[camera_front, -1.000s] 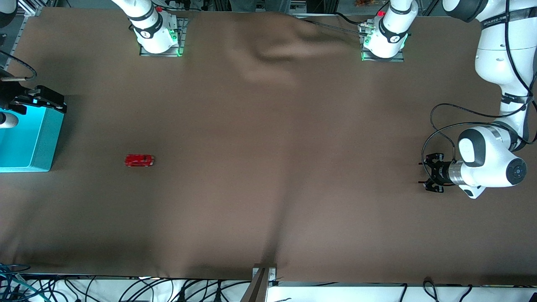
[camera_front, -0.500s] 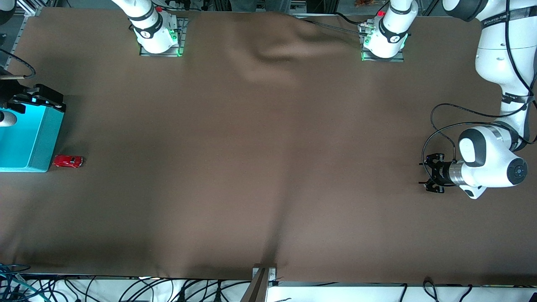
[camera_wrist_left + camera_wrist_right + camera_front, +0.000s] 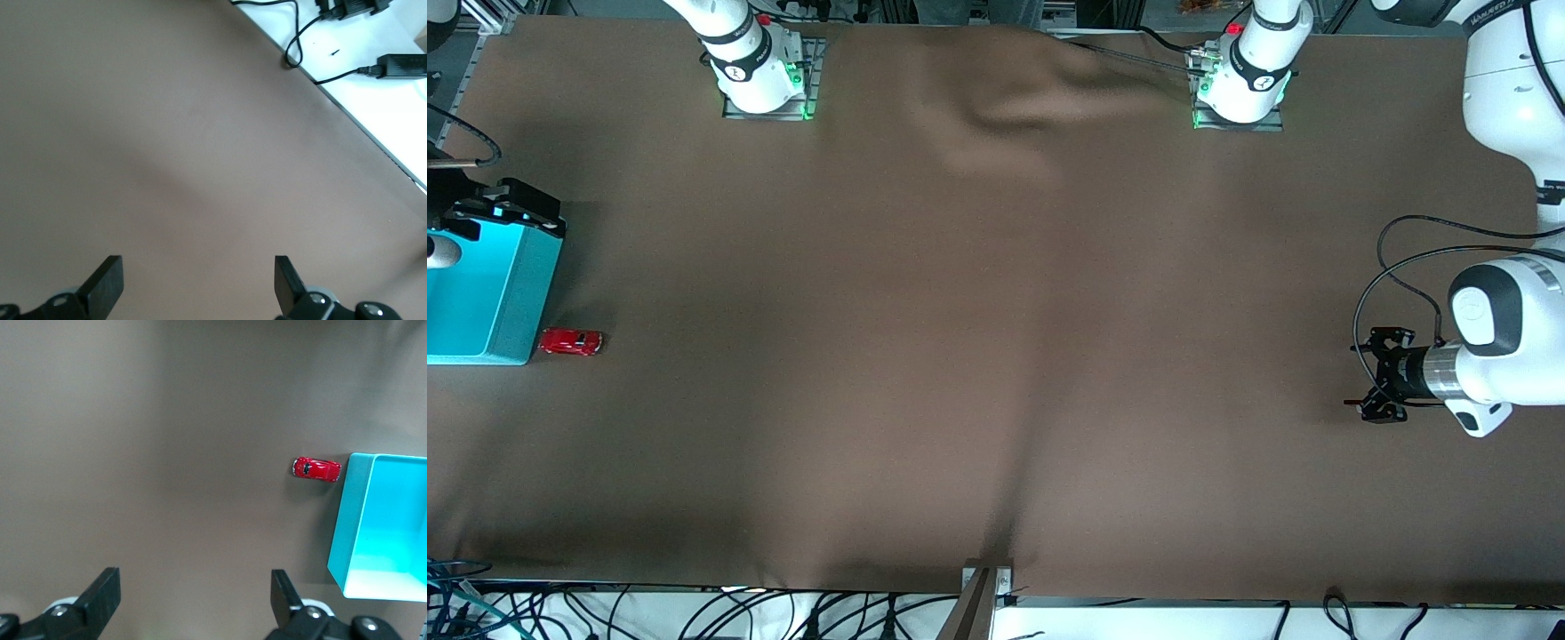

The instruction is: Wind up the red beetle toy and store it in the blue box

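Red beetle toy [image 3: 570, 341] rests against blue box [image 3: 516, 293] outside, unstored. Left claw [image 3: 1378, 373] and right claw [image 3: 193, 603] gape empty.

Wrinkled brown tablecloth [image 3: 996, 311], cabled edge

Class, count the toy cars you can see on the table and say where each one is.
1. The red beetle toy sits on the brown table beside the blue box, at the right arm's end, outside the box. Nothing shows inside the visible part of the box.
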Robot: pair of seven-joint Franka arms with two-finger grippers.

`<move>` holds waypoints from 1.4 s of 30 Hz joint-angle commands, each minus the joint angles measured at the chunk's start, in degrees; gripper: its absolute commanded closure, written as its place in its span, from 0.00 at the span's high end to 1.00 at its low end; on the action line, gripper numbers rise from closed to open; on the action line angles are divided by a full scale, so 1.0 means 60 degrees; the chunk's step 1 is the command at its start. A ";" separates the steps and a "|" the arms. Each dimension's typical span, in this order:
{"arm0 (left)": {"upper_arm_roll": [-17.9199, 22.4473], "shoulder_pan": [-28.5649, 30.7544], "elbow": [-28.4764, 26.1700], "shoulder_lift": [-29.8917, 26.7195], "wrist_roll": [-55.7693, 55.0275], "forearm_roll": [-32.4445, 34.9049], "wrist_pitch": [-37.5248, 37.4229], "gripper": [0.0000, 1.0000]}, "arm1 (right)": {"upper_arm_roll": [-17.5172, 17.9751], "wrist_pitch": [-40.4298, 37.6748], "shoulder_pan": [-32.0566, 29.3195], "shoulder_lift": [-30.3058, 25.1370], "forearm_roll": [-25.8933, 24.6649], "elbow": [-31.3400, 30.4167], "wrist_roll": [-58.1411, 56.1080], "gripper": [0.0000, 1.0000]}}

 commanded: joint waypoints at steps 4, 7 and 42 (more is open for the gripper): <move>0.0016 -0.0193 0.0197 -0.0383 0.0654 0.0304 -0.0604 1.00 | 0.0046 0.1517 -0.0074 -0.0772 -0.0041 -0.2049 0.0159 1.00; 0.0016 -0.0208 0.0211 -0.0485 0.0743 0.0450 -0.0795 1.00 | 0.0031 0.1956 -0.0103 -0.0904 -0.0041 -0.2474 0.0159 1.00; -0.0042 -0.0911 0.0226 -0.0983 0.1944 0.1476 -0.1469 1.00 | -0.0028 0.4389 -0.0806 0.0105 0.0003 -0.3852 0.0041 1.00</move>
